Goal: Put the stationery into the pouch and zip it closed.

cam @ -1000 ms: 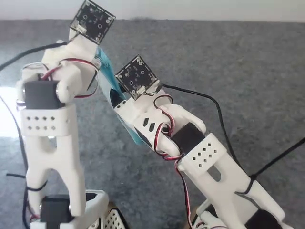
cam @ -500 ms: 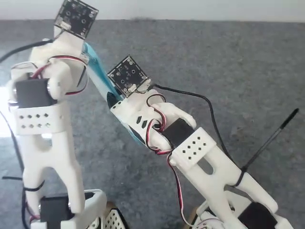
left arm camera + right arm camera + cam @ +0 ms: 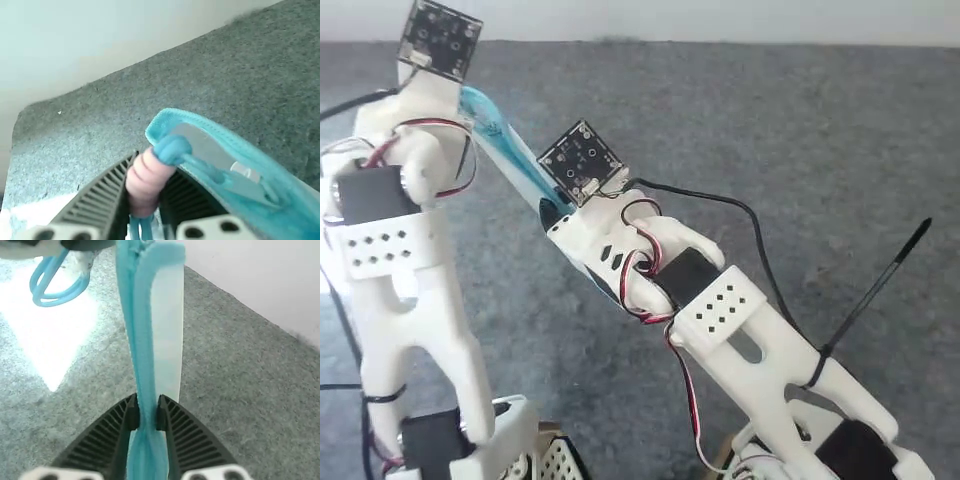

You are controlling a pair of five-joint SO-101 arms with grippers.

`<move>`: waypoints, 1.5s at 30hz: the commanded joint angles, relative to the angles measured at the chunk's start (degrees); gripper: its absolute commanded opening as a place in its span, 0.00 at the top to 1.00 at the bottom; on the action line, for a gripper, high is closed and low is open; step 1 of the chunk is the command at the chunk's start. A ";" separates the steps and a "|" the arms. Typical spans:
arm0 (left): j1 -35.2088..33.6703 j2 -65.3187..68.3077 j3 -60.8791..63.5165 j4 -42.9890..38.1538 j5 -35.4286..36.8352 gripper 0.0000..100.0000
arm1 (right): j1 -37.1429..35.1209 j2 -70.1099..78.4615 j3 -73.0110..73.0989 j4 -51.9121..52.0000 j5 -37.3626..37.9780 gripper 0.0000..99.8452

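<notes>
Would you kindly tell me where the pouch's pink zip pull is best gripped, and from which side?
I'd grip the pink pull across its ribbed barrel, just under the turquoise knot, coming end-on from beyond the pouch. It is a stubby cylinder standing clear of the fabric; the left gripper clamps it so, the right gripper pinching the pouch's edge.

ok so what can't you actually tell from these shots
- Contents: the walls of the turquoise fabric zip pouch hide whether stationery is inside, in all three views.
- Zip: how far it is closed. The left wrist view cuts the pouch off at the frame edge, and the right wrist view sees it edge-on.
- High view: the pouch's lower end sits behind the white wrist housing of an arm.
</notes>
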 commanded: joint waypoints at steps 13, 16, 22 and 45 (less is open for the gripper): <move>-2.99 -1.76 -2.15 -3.16 0.62 0.99 | -0.04 3.12 3.43 0.66 0.62 0.99; -2.99 -1.41 -3.74 -1.85 0.70 0.99 | -0.13 3.91 3.69 0.48 0.00 0.99; -4.40 -1.32 -3.65 -2.11 0.70 0.99 | -0.13 6.64 3.69 -0.66 -0.35 0.99; -8.88 13.63 -10.07 -2.90 0.44 0.99 | -0.13 7.25 3.69 -0.66 -0.44 0.99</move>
